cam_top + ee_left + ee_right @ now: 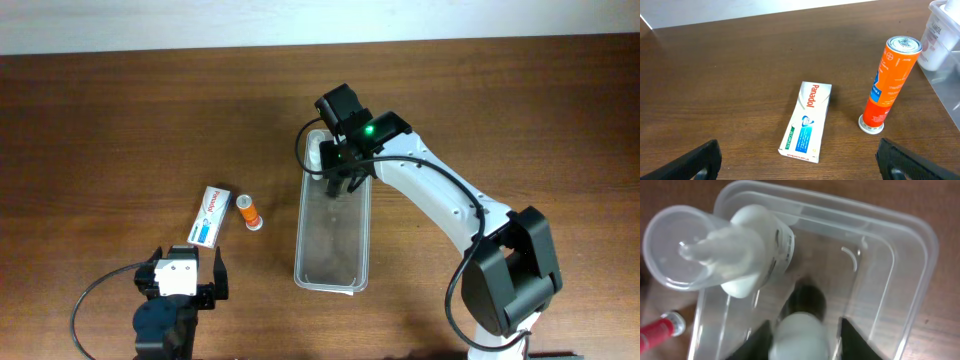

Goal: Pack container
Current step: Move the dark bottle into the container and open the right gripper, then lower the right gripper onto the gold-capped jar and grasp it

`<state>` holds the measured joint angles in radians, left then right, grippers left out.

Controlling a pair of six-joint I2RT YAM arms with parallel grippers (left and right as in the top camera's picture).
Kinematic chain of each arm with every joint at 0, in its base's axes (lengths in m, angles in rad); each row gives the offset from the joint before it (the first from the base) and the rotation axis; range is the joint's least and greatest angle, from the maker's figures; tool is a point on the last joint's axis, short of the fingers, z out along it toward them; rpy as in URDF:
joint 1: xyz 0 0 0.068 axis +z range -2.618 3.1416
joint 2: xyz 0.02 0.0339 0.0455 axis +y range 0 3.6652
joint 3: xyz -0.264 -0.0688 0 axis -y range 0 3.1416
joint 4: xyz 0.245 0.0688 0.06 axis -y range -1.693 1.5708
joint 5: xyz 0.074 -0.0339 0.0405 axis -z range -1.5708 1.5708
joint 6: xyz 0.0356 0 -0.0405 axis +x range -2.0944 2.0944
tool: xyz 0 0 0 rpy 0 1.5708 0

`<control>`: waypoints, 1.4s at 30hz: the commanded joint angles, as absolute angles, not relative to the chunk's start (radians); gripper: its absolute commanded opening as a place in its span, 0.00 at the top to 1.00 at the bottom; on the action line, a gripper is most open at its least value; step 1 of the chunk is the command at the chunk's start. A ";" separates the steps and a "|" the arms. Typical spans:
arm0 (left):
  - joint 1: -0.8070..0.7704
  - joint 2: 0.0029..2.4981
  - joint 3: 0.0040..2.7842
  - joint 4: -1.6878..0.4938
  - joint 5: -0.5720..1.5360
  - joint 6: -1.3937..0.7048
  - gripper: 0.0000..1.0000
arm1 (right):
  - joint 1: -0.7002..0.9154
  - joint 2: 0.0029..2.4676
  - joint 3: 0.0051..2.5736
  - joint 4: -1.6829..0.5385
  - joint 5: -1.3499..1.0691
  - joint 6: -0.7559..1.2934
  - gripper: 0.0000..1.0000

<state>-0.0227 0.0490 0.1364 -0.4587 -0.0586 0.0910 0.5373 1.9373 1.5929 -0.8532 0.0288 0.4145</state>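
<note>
The container (pixel 333 250) lay near the middle of the tabletop (pixel 110 120), its long sides running from 12 to 6 o'clock. The right gripper (pixel 340 185) reached down into its 12 o'clock half. The jaws were opening around a small dark bottle with a white cap (pixel 800 335), seen between them in the wrist view. Whether that bottle touched the floor of the bin could not be told. A white spray bottle (pixel 747 245) with a clear cap stood at the 12 o'clock end of the container, just beside the one between the jaws. At 9 o'clock from the container and apart from it, an orange tube (pixel 249 211) stood on its white cap. A Panadol box (pixel 212 215) lay flat near the tube, on its 9 o'clock side, not touching it. The left gripper (pixel 187 265) hovered at 7 o'clock of the tabletop, facing the box, with its jaws released, spread wide and grasping nothing.
</note>
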 commanded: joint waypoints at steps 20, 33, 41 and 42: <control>-0.017 0.040 0.132 -0.456 -0.048 0.110 0.01 | 0.397 1.543 1.815 -1.280 0.106 0.375 0.25; -0.017 0.040 0.132 -0.456 -0.048 0.110 0.01 | -0.009 1.446 1.573 -1.533 0.052 0.396 0.22; -0.017 0.040 0.132 -0.456 -0.048 0.110 0.01 | -0.088 1.446 1.163 -1.250 -0.045 0.397 0.23; -0.017 0.040 0.132 -0.456 -0.048 0.110 0.01 | -0.097 1.446 1.125 -1.213 -0.054 0.397 0.22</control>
